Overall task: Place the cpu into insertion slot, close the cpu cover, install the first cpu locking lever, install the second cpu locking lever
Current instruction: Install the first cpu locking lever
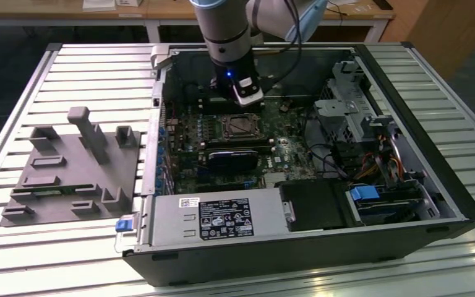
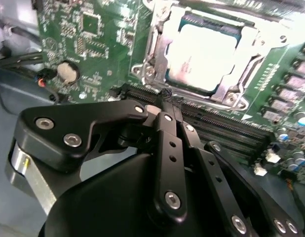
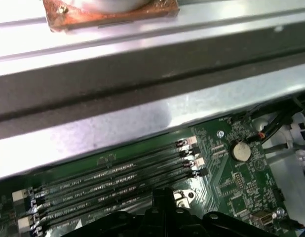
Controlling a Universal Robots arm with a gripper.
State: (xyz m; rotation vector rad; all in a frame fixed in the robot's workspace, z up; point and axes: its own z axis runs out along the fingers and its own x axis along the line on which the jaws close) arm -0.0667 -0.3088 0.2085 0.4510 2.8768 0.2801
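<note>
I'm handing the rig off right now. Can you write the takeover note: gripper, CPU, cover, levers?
Gripper: fingers shut, holding nothing, tips just beside the socket, over the memory slots.
CPU: seated in the insertion slot.
CPU cover: down, framing the chip.
Done: placement, and the cover appears closed.
Locking levers: I cannot tell whether either is latched; check both before going on.

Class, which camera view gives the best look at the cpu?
The second wrist view: the cpu sits large and close, its silver top framed by the cpu cover. The exterior view shows it as a small square in the socket below the tool.
</note>
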